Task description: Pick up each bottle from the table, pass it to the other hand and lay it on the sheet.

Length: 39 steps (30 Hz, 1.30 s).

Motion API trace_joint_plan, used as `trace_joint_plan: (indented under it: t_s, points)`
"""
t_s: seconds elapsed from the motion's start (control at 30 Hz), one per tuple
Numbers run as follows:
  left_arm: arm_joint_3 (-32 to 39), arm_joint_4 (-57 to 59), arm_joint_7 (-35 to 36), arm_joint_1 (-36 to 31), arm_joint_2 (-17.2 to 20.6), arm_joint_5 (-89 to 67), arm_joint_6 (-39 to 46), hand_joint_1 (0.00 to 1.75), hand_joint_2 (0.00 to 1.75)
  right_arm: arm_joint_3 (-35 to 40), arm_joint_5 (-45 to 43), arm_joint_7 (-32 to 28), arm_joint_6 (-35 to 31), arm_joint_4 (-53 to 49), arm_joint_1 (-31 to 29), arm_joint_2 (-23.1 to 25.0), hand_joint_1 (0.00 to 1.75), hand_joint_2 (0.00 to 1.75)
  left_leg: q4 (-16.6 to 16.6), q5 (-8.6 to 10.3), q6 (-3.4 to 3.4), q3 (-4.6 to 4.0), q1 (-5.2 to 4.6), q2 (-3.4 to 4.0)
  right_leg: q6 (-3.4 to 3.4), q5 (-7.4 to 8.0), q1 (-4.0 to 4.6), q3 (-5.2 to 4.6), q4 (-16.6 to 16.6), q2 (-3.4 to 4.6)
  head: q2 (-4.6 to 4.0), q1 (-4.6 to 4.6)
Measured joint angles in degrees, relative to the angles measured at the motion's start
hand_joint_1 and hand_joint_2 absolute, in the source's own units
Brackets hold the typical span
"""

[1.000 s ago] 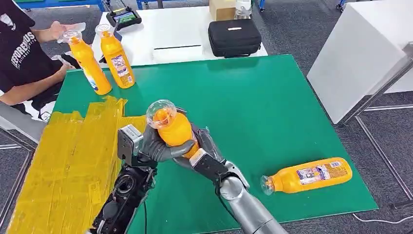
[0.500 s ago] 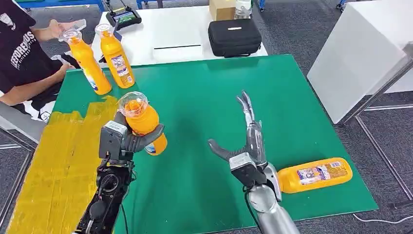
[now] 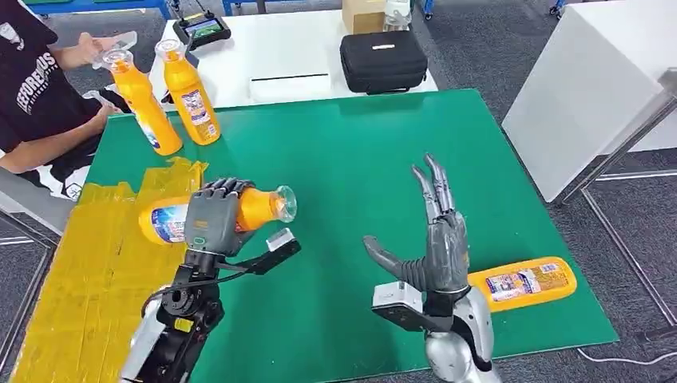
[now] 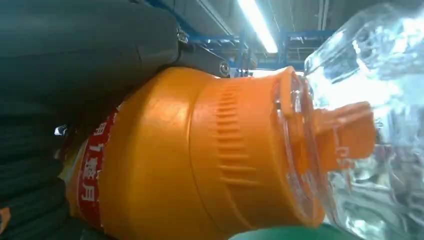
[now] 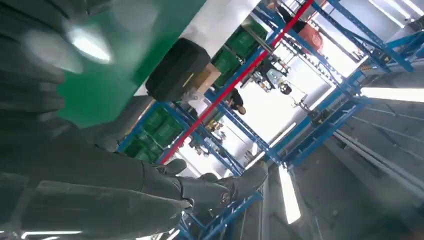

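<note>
My left hand (image 3: 214,217) grips an orange bottle (image 3: 164,221) turned on its side, its clear cap toward the middle of the table and its base over the edge of the yellow sheet (image 3: 88,279). The left wrist view shows that bottle (image 4: 200,155) close up against the hand's dark fingers (image 4: 75,50). My right hand (image 3: 431,247) is open above the green mat (image 3: 375,152), fingers spread upward, holding nothing. A second orange bottle (image 3: 523,282) lies on the mat just right of it. Two more orange bottles (image 3: 145,102) (image 3: 189,92) stand upright at the mat's far left corner.
A person sits at the far left with an arm (image 3: 48,136) near the upright bottles. On the white table (image 3: 279,48) behind stand a black case (image 3: 382,59), a handheld screen (image 3: 203,29) and a cardboard box (image 3: 363,13). Another white table (image 3: 591,88) stands at the right.
The bottle stayed in my left hand. My left hand moved it left and tipped it from upright onto its side by the sheet. My right hand drew back, open.
</note>
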Motion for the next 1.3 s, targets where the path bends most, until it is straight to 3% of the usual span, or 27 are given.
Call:
trace_joint_plan:
  t_s: [0.37,0.57,0.93,1.3]
  points:
    - [-0.7,2.9,0.6,-0.5,0.1,-0.9,0.0,1.75,1.75,0.0,0.3,0.1,0.0,-2.2,0.8,-0.8,0.0,1.75,0.0,0.0,0.0,0.01,0.01,0.0,0.0,0.0,0.01,0.0,0.0,0.0,0.0,0.0]
    - [-7.8,5.7,15.0,-3.8,4.1,-2.4,-8.5,1.75,1.75,0.0,1.5,0.2,0.0,-2.2,0.9,-0.9,0.0,1.75,0.0,0.01,-0.01,0.01,0.01,-0.01,0.0,0.0,0.01,0.0,0.0,0.0,0.0,0.0]
    - [-16.2,19.4,21.9,-9.3,8.0,-2.5,-16.1,1.75,1.75,0.0,4.7,2.8,3.7,-2.4,1.0,-0.8,0.0,1.75,0.0,0.03,-0.02,0.0,0.01,0.0,0.0,0.01,0.01,0.01,0.0,0.01,0.0,0.0]
    - [-14.5,30.6,21.9,-13.1,8.3,-2.5,-13.0,1.75,1.75,0.0,4.9,3.6,5.3,-2.7,1.8,-0.5,0.0,1.75,0.0,0.02,-0.04,0.15,0.01,-0.03,-0.01,-0.01,0.01,0.18,0.0,-0.02,0.0,0.02]
